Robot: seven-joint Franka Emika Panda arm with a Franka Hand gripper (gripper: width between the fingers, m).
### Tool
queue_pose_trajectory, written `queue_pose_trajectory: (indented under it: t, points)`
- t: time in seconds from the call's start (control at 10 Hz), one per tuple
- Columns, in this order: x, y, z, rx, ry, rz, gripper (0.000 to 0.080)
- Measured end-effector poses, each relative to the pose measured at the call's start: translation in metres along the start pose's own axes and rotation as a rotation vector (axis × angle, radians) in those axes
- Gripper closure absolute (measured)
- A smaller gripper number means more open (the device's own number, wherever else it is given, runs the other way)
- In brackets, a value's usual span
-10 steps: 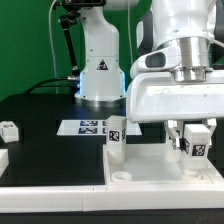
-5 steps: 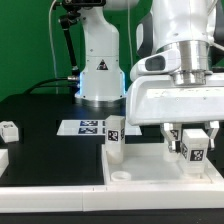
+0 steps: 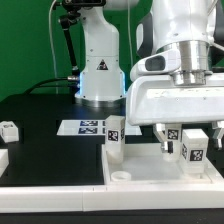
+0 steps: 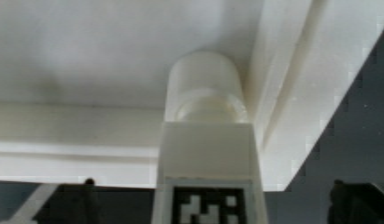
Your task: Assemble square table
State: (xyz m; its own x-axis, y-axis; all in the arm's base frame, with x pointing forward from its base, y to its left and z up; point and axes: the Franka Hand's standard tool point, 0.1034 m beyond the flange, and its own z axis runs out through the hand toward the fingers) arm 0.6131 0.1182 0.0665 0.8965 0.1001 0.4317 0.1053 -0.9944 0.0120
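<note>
The square table slab [image 3: 150,176] lies hollow face up at the front right. One tagged white leg [image 3: 115,136] stands upright at its far-left corner. A second tagged leg [image 3: 193,149] stands upright at the corner on the exterior view's right. My gripper [image 3: 192,140] hangs straight over this leg, open, with a finger on each side and a gap to the leg. In the wrist view the leg [image 4: 210,130] stands in the slab's rimmed corner [image 4: 287,60], and dark fingertips [image 4: 77,205] show far out on both sides.
The marker board [image 3: 84,127] lies on the black table behind the slab. A small white part [image 3: 10,130] and another white piece [image 3: 2,160] sit at the exterior view's left. The robot base [image 3: 100,70] stands at the back.
The fingers have spread apart from the right-hand leg and let it go. The leg stays upright on the slab. The arm has barely moved.
</note>
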Motion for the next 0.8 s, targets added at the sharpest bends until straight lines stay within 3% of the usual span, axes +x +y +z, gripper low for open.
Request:
queue_pose_trajectory:
  t: [0.4, 0.6, 0.8]
  points:
    - [-0.001, 0.002, 0.000, 0.000, -0.019, 0.003, 0.0150]
    - [0.014, 0.013, -0.016, 0.007, -0.115, 0.021, 0.0150]
    - [0.019, 0.021, -0.009, 0.004, -0.140, 0.029, 0.0150]
